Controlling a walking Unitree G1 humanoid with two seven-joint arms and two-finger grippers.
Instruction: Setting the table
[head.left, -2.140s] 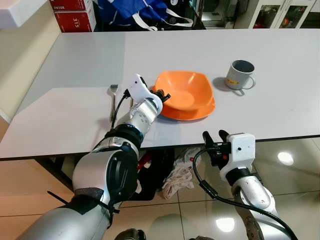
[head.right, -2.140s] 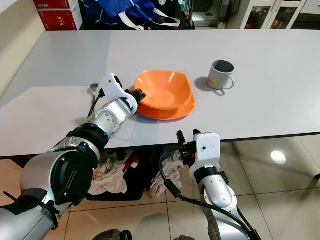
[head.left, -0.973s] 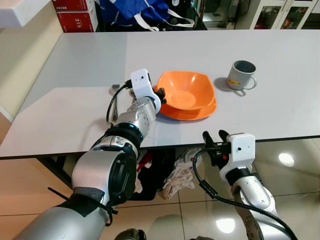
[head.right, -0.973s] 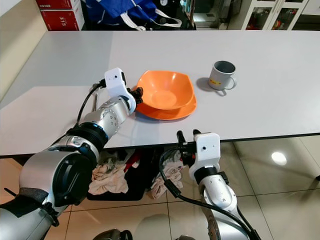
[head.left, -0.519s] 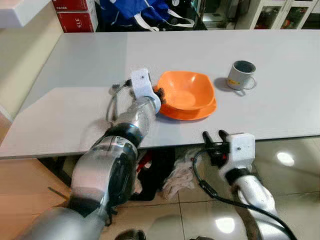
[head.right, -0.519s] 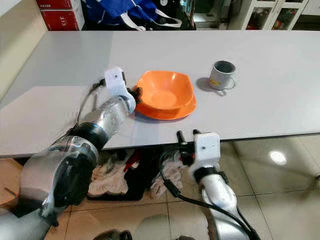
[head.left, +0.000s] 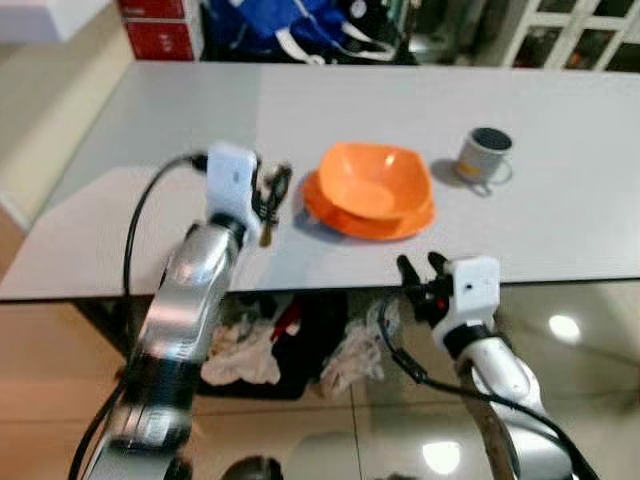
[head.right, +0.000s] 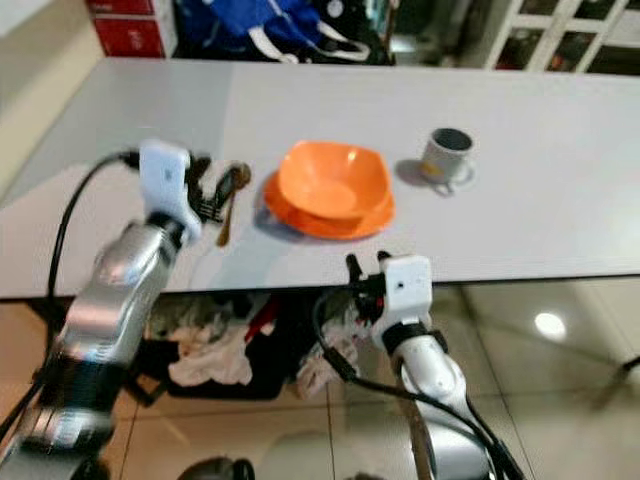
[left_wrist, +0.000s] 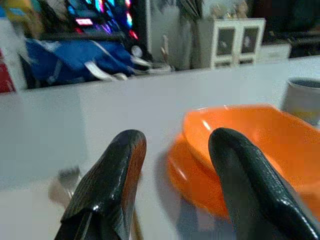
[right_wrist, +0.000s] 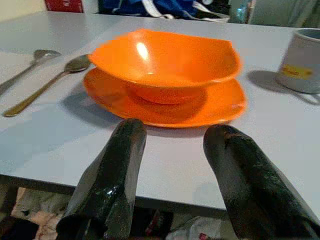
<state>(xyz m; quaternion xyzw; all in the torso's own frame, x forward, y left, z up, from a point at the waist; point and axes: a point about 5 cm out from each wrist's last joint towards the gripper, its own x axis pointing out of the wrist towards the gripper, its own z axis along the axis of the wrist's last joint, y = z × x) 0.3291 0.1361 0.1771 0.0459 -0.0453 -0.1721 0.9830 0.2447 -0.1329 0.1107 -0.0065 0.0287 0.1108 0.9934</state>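
The right gripper (head.left: 422, 272) hangs just below the near edge of the table (head.left: 560, 215), in front of the dishes, its fingers (right_wrist: 112, 165) spread apart with nothing between them. Under the table, crumpled cloths (head.left: 240, 352) lie on the tiled floor (head.left: 590, 330). The left gripper (head.left: 272, 190) is raised over the near left part of the table, its fingers (left_wrist: 117, 170) released and parted, holding nothing. Just beside them a spoon (head.right: 230, 200) lies flat on the table, bowl end pointing away from the robot; the right wrist view shows a second utensil (right_wrist: 30, 65) beside it on the far side from the dishes, probably a fork, though the blur keeps that uncertain. To the right of the spoon an orange bowl (head.left: 370, 180) sits inside an orange plate (head.left: 400, 217), both upright near the middle of the table. Farther right and slightly back stands a grey mug (head.left: 485, 152), well apart from the plate, its handle toward the right. At the far edge rest a blue bag (head.left: 270, 25) and red boxes (head.left: 160, 30)
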